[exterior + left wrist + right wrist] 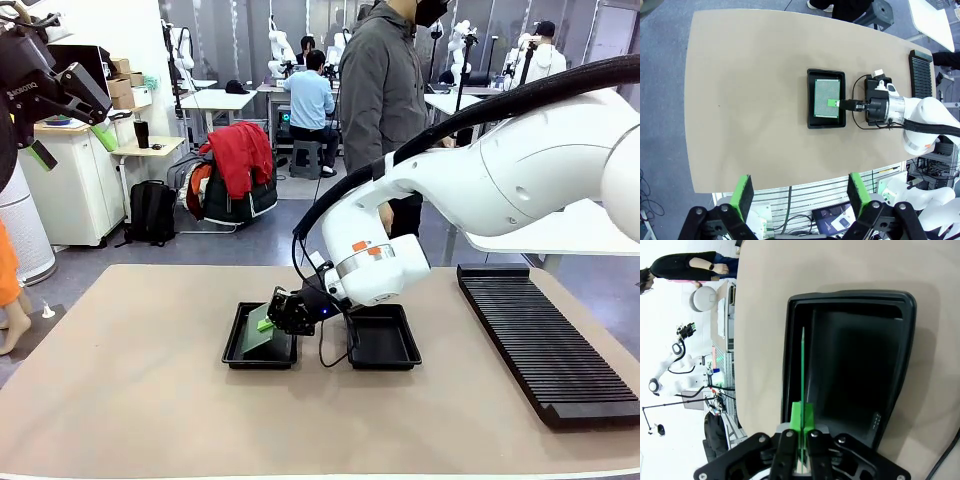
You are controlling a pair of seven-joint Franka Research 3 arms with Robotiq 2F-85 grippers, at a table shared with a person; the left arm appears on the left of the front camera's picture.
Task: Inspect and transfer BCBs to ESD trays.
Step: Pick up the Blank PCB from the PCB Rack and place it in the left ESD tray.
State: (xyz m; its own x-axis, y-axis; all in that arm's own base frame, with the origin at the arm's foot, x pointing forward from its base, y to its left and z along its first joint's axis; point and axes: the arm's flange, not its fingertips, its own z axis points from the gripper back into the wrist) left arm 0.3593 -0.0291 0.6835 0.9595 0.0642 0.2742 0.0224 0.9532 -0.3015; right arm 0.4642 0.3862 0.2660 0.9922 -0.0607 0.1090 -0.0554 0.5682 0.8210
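Right jaws clamped shut on one BCB (258, 340). The green pads (801, 416) pinch the middle of its right long edge. Right arm (480, 180) comes in from the right, over the right tray (382, 345), which holds nothing. BCB is inside the left tray (231, 352), over its floor. Its long axis runs along the tray's long axis, from the robot's side toward the person (385, 90). Front view shows it tilted: gripped edge higher, opposite edge low toward the tray's left wall. Can't tell if it touches the floor. Left wrist view from overhead shows its dotted green face up. Right wrist view sees it edge-on, as a thin green line. Left jaws wide open, pads (744, 196) holding nothing, raised high above the bench (130, 380) at far left. The two trays sit side by side mid-bench. Ribbed rack (545, 345) lies well apart at the right.
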